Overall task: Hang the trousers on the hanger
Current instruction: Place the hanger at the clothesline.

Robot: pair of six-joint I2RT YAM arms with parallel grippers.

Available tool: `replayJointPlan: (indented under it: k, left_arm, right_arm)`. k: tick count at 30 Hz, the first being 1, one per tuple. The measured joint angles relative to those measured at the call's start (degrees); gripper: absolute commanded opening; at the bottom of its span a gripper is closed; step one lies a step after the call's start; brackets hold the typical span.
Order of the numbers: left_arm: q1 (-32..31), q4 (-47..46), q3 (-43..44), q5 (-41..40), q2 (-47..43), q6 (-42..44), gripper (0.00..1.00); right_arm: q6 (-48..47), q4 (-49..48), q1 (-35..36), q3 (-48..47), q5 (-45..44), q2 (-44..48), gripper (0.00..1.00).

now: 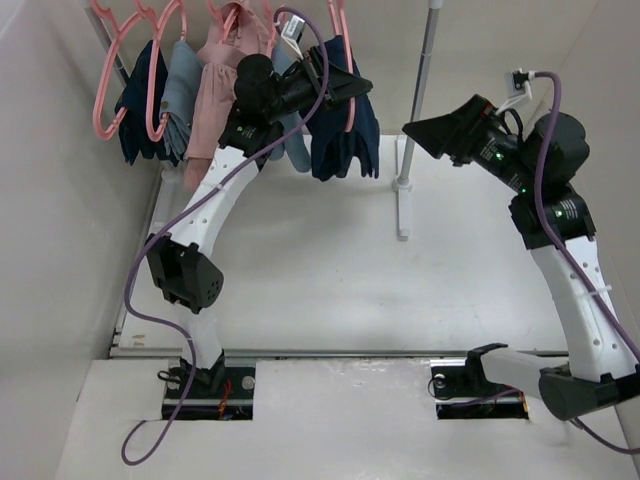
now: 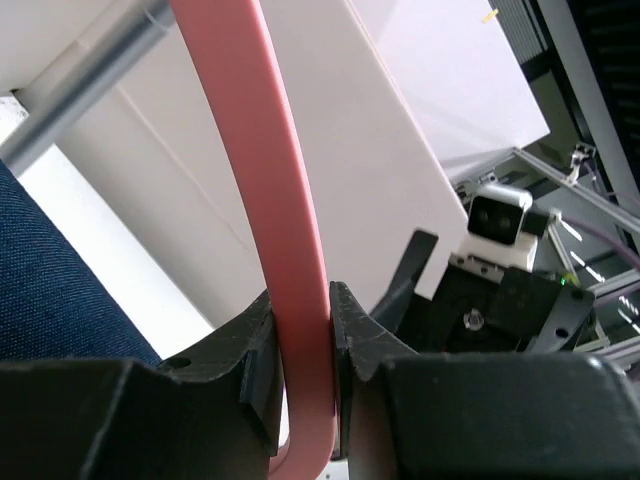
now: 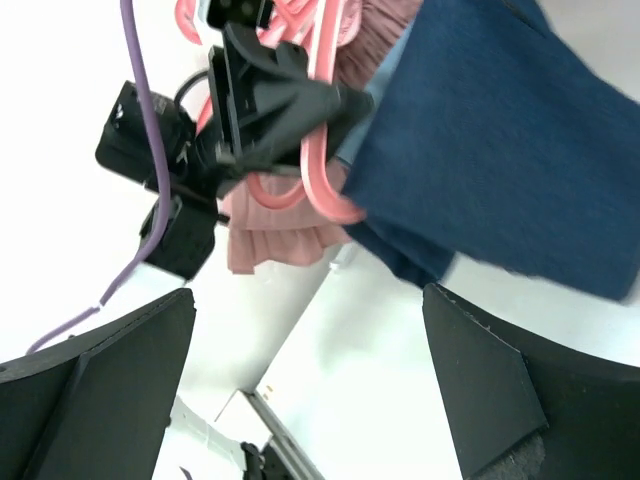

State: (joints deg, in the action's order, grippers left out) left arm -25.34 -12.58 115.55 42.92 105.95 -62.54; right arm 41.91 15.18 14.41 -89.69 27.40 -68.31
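One step left, I judge: my left hand (image 2: 303,330) is clamping the hanger (image 2: 270,150), trousers (image 1: 345,140) draping it (right hand (image 3: 310,400) gaping, empty); the next move is calling for a gentle release.

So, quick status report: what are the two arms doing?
Left gripper shut on hanger. Right gripper open, holding nothing. Trousers draped over hanger. Pink dress hangs close beside.

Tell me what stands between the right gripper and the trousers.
Nothing in the right wrist view: the open right gripper faces the trousers across bare white table. The top view shows the rack's upright pole right by the gripper.
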Motion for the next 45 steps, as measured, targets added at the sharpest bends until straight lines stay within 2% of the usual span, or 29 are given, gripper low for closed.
replayJointPlan:
  k: [6,14,19,20,21,24,29,33,40,45]
  left_arm:
    - [0.7,-1.1,2.2,0.3,2.9,-1.4,0.00]
    - [0.6,-2.2,-4.7,2.2,2.7,-2.9,0.00]
    - [0.7,-2.7,-5.3,2.9,2.6,-2.8,0.02]
    - [0.7,-2.8,-5.4,3.0,2.6,-2.8,0.14]
    - [0.7,-3.0,-5.4,3.1,2.6,-2.6,0.46]
    - [0.7,-2.7,-5.7,4.5,2.2,-0.7,0.99]
    - [0.9,2.4,-6.1,5.0,-0.3,4.1,0.99]
    - [2.4,10.0,-4.8,3.3,-2.3,10.1,0.99]
    - [2.7,26.0,-1.4,-8.2,-7.9,24.2,0.99]
    - [-0.1,32.4,0.0,-17.4,-11.8,33.9,0.99]
  right_arm:
    - [-1.2,2.4,-1.6,2.6,-1.4,3.1,1.00]
    - [-1.6,5.1,-1.7,3.5,-2.1,3.0,1.00]
    - [-2.2,5.8,-1.7,3.5,-2.4,3.1,1.00]
    - [-2.3,6.1,-1.7,3.5,-2.6,3.2,1.00]
    - [-2.5,6.4,-1.7,3.7,-2.8,3.5,1.00]
    - [-3.3,7.7,-1.7,4.0,-3.1,4.4,1.00]
    - [-5.5,10.9,-1.7,4.0,-3.8,5.5,1.00]
    - [-7.1,12.8,-1.7,4.2,-4.1,5.8,1.00]
    - [-8.9,14.5,-1.7,5.4,-3.8,6.2,1.00]
    - [-9.6,14.5,-1.7,5.6,-3.2,6.2,1.00]
